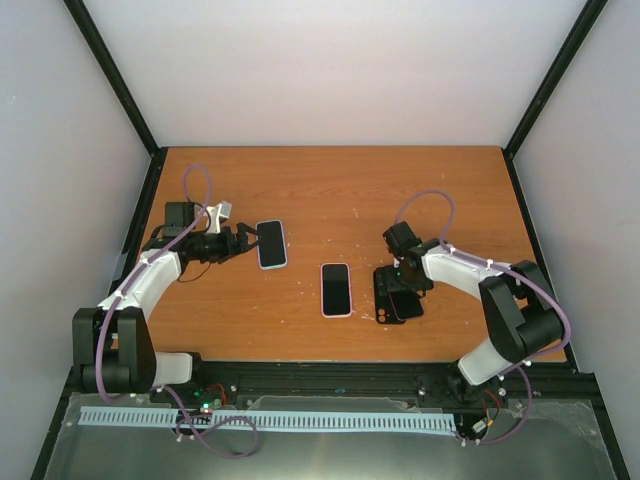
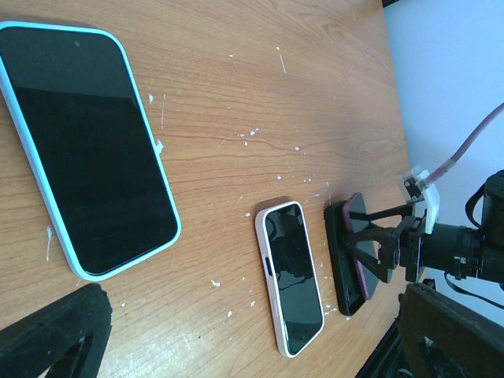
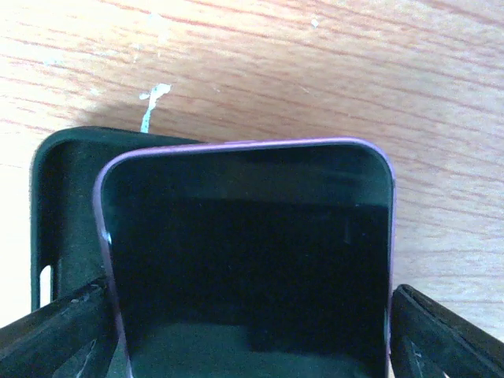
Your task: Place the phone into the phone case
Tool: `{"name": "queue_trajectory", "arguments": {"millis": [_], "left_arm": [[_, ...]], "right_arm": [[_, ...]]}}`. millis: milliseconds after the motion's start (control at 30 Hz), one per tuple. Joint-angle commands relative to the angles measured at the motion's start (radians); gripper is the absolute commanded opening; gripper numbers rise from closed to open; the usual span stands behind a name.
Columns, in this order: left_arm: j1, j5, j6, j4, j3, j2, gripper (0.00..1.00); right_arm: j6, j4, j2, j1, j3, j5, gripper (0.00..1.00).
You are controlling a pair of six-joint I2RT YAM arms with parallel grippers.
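Note:
A purple-edged phone (image 3: 252, 260) with a dark screen is between my right gripper's (image 3: 252, 323) open fingers (image 3: 55, 331), not yet held. It sits tilted over an open black phone case (image 3: 67, 197) lying on the wood table, offset to the case's right side. In the top view the right gripper (image 1: 403, 290) is over the black case (image 1: 384, 298). The left wrist view shows the phone (image 2: 361, 236) leaning in the case (image 2: 340, 264). My left gripper (image 1: 240, 243) is open and empty, just left of a blue-cased phone (image 1: 271, 244).
A phone in a pale pink case (image 1: 336, 289) lies face up between the blue-cased phone (image 2: 87, 150) and the black case; it also shows in the left wrist view (image 2: 290, 276). White specks dot the table (image 1: 330, 190). Walls surround the table.

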Motion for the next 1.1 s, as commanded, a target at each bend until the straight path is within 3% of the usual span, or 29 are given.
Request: {"name": "queue_trajectory", "arguments": {"millis": [0, 233, 600, 900, 1067], "left_arm": [[0.005, 0.014, 0.021, 0.021, 0.006, -0.022, 0.99], [0.005, 0.015, 0.022, 0.02, 0.008, -0.021, 1.0], [0.005, 0.014, 0.02, 0.019, 0.005, -0.026, 0.99], [0.005, 0.007, 0.021, 0.017, 0.006, -0.03, 0.99], [0.005, 0.008, 0.021, 0.017, 0.009, -0.027, 0.99]], "right_arm": [[-0.024, -0.006, 0.012, -0.005, 0.013, -0.035, 0.9], [0.002, -0.059, -0.013, -0.005, 0.021, -0.002, 0.9], [0.031, -0.046, -0.02, -0.005, 0.044, -0.027, 0.69], [0.077, -0.151, -0.065, -0.003, 0.115, -0.05, 0.61], [0.185, -0.146, -0.097, 0.001, 0.083, -0.125, 0.56]]}}
